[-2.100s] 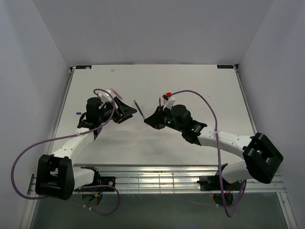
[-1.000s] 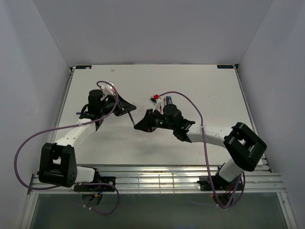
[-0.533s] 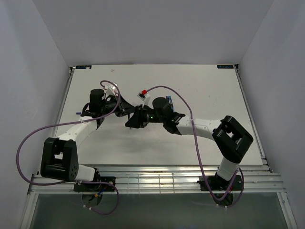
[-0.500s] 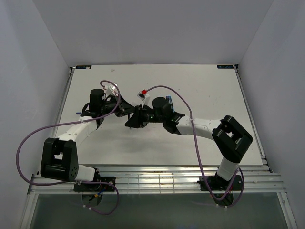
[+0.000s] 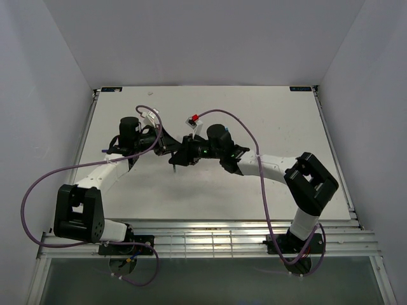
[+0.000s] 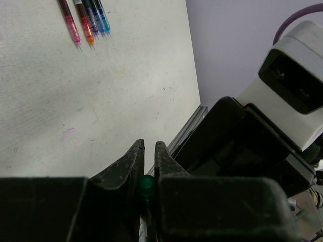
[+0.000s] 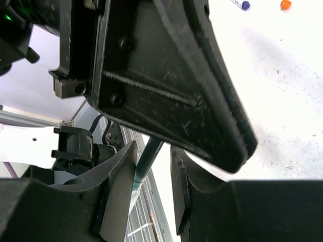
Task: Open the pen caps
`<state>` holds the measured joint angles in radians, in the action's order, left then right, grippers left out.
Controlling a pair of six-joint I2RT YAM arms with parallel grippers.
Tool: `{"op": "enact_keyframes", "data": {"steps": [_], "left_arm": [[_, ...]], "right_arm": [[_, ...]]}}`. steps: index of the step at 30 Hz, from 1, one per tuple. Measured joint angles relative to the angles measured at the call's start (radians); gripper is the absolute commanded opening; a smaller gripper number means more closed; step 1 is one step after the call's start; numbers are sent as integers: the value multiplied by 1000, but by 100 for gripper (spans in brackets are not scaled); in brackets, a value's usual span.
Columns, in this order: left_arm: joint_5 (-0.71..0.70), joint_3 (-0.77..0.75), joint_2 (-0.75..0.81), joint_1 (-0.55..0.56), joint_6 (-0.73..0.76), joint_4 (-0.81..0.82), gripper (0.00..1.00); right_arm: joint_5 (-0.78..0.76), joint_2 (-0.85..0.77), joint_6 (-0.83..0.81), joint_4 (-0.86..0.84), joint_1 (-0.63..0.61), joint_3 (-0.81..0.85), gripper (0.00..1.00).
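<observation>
Pen caps seem mostly off already. A row of pens [image 6: 85, 20] lies side by side on the counter [image 6: 101, 101] with thin bare tips showing. Two small pieces at the edge of the right wrist view, a blue cap [image 7: 245, 5] and an orange cap [image 7: 285, 4], look loose, though they are too small to be sure.

The one being worked on is a green pen [image 6: 147, 185], held off the counter near its middle, where the two arms meet. The left gripper [image 6: 147, 147] has its fingers pressed narrow on the pen's round green end. The right gripper [image 7: 152, 148] has its fingers a little apart on either side of the green shaft. The shaft lies against one finger with a gap beside the other, so I judge it is not clamped.

I cannot tell which end carries the cap. As I judge it, what is left is to close the right fingers, then open the left ones and leave the pen in the right gripper.
</observation>
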<state>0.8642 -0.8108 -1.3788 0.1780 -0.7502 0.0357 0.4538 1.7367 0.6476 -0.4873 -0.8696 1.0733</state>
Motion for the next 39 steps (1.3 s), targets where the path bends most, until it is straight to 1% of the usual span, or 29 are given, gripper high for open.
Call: {"op": "enact_keyframes", "data": {"steps": [2,5,6,7,9,10,11,14,15,17,19,22,25,26,27,28,30,34,39], "left_arm": [[14,2,0,0,3,2,0],[21,6,0,-3,8,11,0],[26,10,0,-3,11,19,22],[32,11,0,-5,16,24,37],[31,10,0,-12,31,37,66],[19,10,0,-15,32,36,75],[13,8,0,-19,31,29,78],[-24,-16,6,-18,48,-37,82],[-50,-25,19,-15,58,-66,83],[-123,-28,71,-10,74,-115,90],[-202,-27,145,-5,79,-148,92],[-293,-10,293,-5,87,-149,92],[-311,38,396,-6,96,-102,86],[-307,58,409,-6,97,-94,83],[-301,76,414,-5,99,-86,77],[-288,102,412,-5,100,-66,74],[-252,160,397,-5,98,-45,71],[-146,262,349,-5,84,4,73],[-54,274,305,16,61,59,77]], "right_arm": [[10,0,0,-1,10,8,38],[41,8,6,-3,24,18,22],[54,15,10,-6,25,25,10],[58,22,20,-2,26,31,8],[75,36,35,7,33,32,8],[80,40,38,9,35,32,8],[81,42,40,9,35,29,8],[76,41,50,-10,36,14,8],[69,40,53,-18,36,4,8],[49,27,61,-34,39,-34,8],[26,8,72,-37,42,-77,8],[-12,-21,90,-34,50,-127,8],[-56,-43,119,-30,67,-153,8],[-71,-52,132,-28,76,-160,8],[-89,-62,145,-28,86,-169,8],[-105,-73,159,-26,96,-177,8],[-133,-97,185,-21,116,-192,8],[-177,-143,218,-9,153,-203,8],[-184,-167,240,-13,160,-203,8]]}}
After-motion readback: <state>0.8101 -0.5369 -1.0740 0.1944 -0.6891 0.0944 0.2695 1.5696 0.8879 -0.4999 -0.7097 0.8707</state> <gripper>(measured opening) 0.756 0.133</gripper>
